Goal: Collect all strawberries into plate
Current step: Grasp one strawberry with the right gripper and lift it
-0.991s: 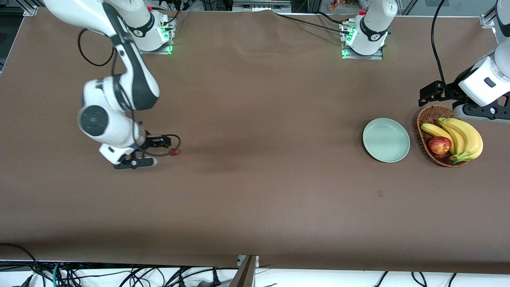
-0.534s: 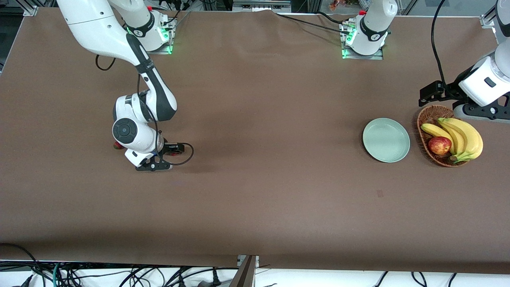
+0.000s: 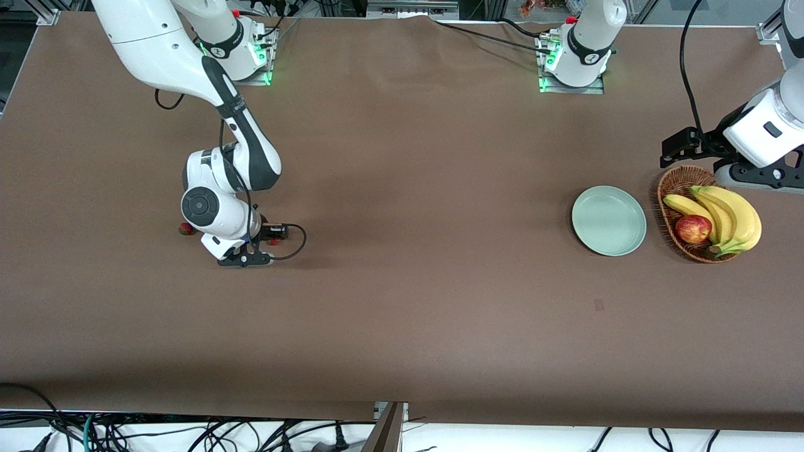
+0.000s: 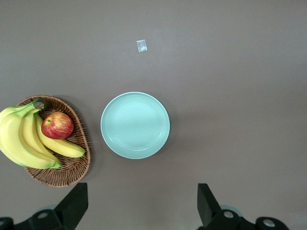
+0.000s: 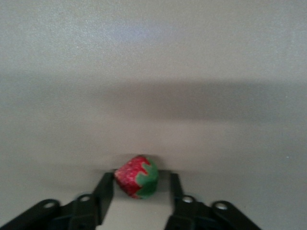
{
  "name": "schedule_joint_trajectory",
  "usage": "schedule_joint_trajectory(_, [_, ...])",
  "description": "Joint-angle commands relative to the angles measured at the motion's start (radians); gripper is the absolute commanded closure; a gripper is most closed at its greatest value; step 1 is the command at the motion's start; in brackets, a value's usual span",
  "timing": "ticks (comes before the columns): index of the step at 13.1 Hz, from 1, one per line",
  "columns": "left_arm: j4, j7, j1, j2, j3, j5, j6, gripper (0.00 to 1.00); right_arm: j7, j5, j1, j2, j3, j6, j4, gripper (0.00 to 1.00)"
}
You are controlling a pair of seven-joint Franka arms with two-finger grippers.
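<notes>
One strawberry [image 5: 137,176], red with a green cap, lies on the brown table between the open fingers of my right gripper [image 5: 140,178], which is low at the table [image 3: 271,233]. A second strawberry [image 3: 185,229] lies beside the right arm's wrist, toward the right arm's end. The third strawberry is hidden or out of view. The pale mint-green plate [image 3: 608,220] stands bare toward the left arm's end and also shows in the left wrist view [image 4: 135,125]. My left gripper [image 3: 679,145] waits open and empty above the table by the basket, its fingers wide apart [image 4: 139,208].
A brown wicker basket [image 3: 686,177] with bananas [image 3: 732,213] and a red apple [image 3: 693,228] stands beside the plate toward the left arm's end. A small pale scrap [image 4: 141,45] lies on the table nearer to the front camera than the plate.
My right arm has moved toward the left arm's end, bringing its open fingers to either side of the strawberry. This uncovered the second strawberry by its wrist. The left arm has not moved.
</notes>
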State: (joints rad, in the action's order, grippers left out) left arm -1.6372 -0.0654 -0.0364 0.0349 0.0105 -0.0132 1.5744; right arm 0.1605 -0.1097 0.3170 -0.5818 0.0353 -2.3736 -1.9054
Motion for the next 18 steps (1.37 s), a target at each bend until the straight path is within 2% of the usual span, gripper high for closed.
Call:
schedule_joint_trajectory(1, [0.027,-0.002,-0.007,0.011,0.006,-0.005,-0.002,0.00,0.010,-0.013,0.000,0.013,-0.005,-0.016,-0.015,0.63])
schedule_joint_trajectory(2, [0.028,-0.002,-0.007,0.011,0.006,-0.005,-0.002,0.00,0.010,-0.013,0.000,0.016,-0.005,-0.009,-0.008,0.69])
schedule_joint_trajectory(5, [0.027,-0.002,-0.007,0.011,0.006,-0.007,-0.001,0.00,0.031,-0.011,0.002,0.023,-0.015,-0.003,0.015,0.70])
schedule_joint_trajectory(9, [0.027,-0.002,-0.007,0.011,0.006,-0.007,-0.001,0.00,0.221,-0.011,0.008,0.022,-0.115,0.074,0.138,0.70])
schedule_joint_trajectory(11, [0.027,-0.002,-0.007,0.011,0.006,-0.007,-0.001,0.00,0.347,-0.015,0.052,-0.009,-0.133,0.073,0.205,0.70])
schedule_joint_trajectory(14, [0.028,-0.002,-0.007,0.011,0.006,-0.007,0.001,0.00,0.548,-0.085,0.190,-0.132,-0.138,0.051,0.388,0.70])
schedule_joint_trajectory(16, [0.027,-0.002,-0.007,0.011,0.006,-0.007,0.001,0.00,0.690,-0.137,0.267,-0.243,-0.140,-0.030,0.535,0.70])
schedule_joint_trajectory(18, [0.027,-0.002,-0.007,0.011,0.006,-0.008,0.001,0.00,0.862,-0.139,0.367,-0.340,-0.140,-0.164,0.641,0.69])
